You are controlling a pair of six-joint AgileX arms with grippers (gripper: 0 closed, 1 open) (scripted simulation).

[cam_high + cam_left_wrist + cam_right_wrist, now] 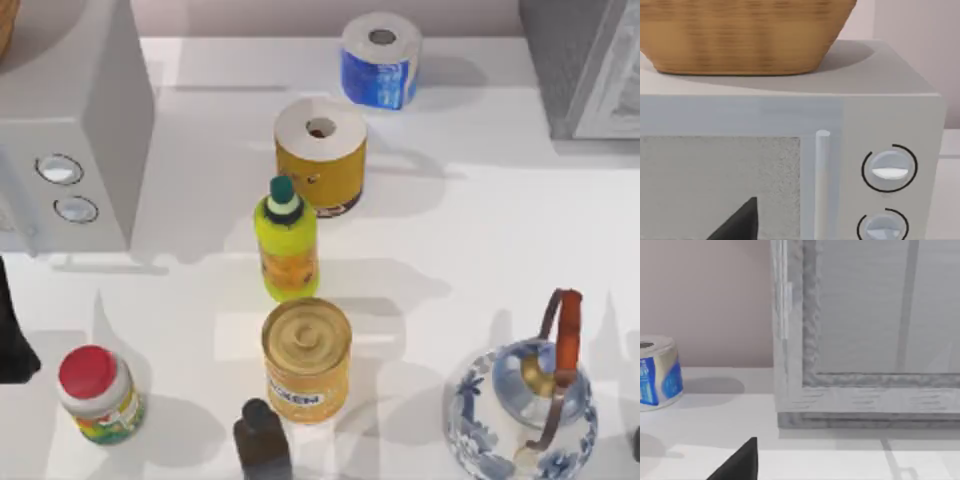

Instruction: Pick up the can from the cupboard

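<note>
Parking looks like the reason my left arm (12, 335) is hanging at the table's left edge: the left gripper (740, 222) is facing the pale grey box (75, 130) with its two round dials (889, 167), just ahead of it and apart from it, and a woven basket (740, 35) is sitting on the box's top. Whether that gripper is spread or closed I cannot tell. To its right, the red-lidded jar (97, 393), the dark bottle (262, 440), the big yellow tin (306, 358), the green-capped yellow bottle (287, 240) and the yellow-wrapped roll (320, 155) are standing upright down the middle of the table. They are crowding that strip but are not lying between the right gripper and its goal. The blue-wrapped paper roll (380, 60) is resting further back, and the blue-and-white teapot (520, 405) is standing nearer the right side. The right gripper (740, 460) is pointing at the cupboard (860, 385), which is rising directly ahead of it, near but not touching, its white framed front looking closed. I judge this arm to be lining up for the door; its opening I cannot tell either. I am taking the can to be sitting behind that panel, beyond the gripper, so its exact place cannot be told.
</note>
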